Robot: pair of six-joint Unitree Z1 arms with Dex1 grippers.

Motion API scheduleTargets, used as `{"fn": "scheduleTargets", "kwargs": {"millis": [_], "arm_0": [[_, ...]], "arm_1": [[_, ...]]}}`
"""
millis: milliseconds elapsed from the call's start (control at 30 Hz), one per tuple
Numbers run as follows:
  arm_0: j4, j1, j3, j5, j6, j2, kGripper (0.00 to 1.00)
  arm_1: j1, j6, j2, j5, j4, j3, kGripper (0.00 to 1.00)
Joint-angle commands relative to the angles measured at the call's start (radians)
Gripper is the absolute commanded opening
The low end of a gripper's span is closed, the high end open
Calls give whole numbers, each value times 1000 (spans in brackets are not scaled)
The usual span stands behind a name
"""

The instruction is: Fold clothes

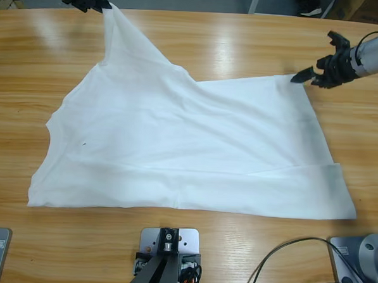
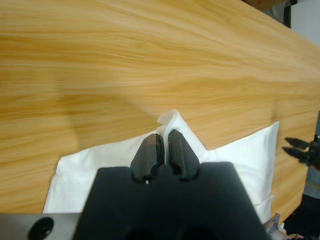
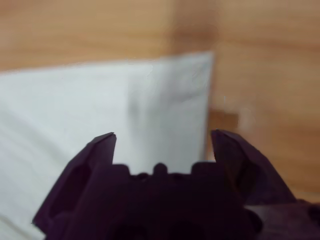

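Your left tool (image 2: 163,150) is clenched on a pinch of the white shirt (image 1: 188,148); the wrist view shows a peak of fabric poking up between the jaws. In the high view that tool (image 1: 95,0) sits at the worktop's (image 1: 245,43) far-left corner w/ the cloth drawn up to it in a taut ridge.

Your right tool (image 3: 162,137) is released, jaws spread, nothing between them. In the high view it (image 1: 304,76) sits by the far-right edge, tips just at the shirt's far-right corner; contact can't be judged.

The shirt lies spread across the worktop's middle, long axis running left edge to right edge, near hem parallel to the near edge.

Key relation: the corner lies straight ahead of the right tool, toward the worktop's centre. The right arm is the nearer one; it prob. needs a short advance, then close, before any fold.

Views differ: only the left wrist view proves the grip & shows the right tool's tips small at its right edge. Only the high view shows the shirt's full outline.
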Motion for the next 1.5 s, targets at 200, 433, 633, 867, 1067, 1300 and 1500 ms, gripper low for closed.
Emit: {"fn": "scheduleTargets", "kwargs": {"millis": [200,433,633,867,1067,1300,1500], "arm_0": [[48,-19,-33,-18,3,105,0],[58,-19,-33,-13,1,101,0],[64,-19,-34,-13,-2,91,0],[68,-19,-33,-12,-5,93,0],[73,-19,-33,-12,-3,89,0],[90,-17,-31,-4,0,72,0],[102,-11,-29,-4,5,62,0]], "arm_1": [[-48,6,162,63,-63,-43,609],[-47,-3,192,61,-50,-39,609],[-47,-12,224,65,-2,-97,537],[-44,-30,218,62,24,-72,241],[-21,-35,231,33,56,-94,240],[-11,-52,258,-9,99,-139,0],[-11,-68,255,-6,98,-134,0]]}}
